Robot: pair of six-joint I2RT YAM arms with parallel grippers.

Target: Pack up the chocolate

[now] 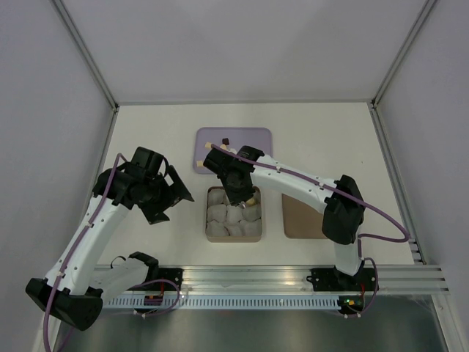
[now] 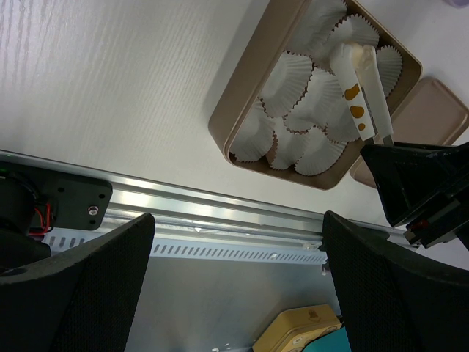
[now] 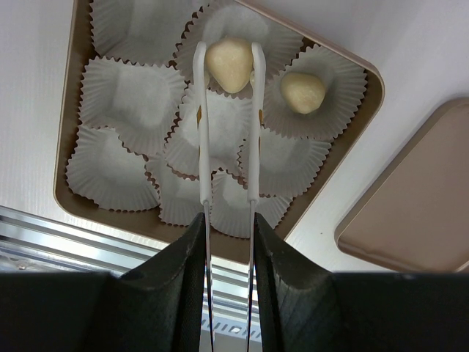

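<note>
My right gripper (image 3: 227, 227) is shut on white tongs (image 3: 203, 147). The tongs' tips pinch a pale tan chocolate (image 3: 229, 64) over a white paper cup at the far side of the tan box (image 3: 64, 198). Another pale chocolate (image 3: 303, 92) sits in the cup to its right. The other cups look empty. From above, the right gripper (image 1: 236, 192) is over the box (image 1: 233, 236). Loose chocolates, tan (image 1: 208, 144) and dark (image 1: 225, 139), lie on the purple tray (image 1: 249, 139). My left gripper (image 1: 176, 192) is open and empty, left of the box.
The flat brown lid (image 1: 300, 216) lies right of the box and shows in the right wrist view (image 3: 418, 213). An aluminium rail (image 1: 293, 277) runs along the near edge. White walls enclose the table. A yellow object (image 2: 300, 334) lies below the rail.
</note>
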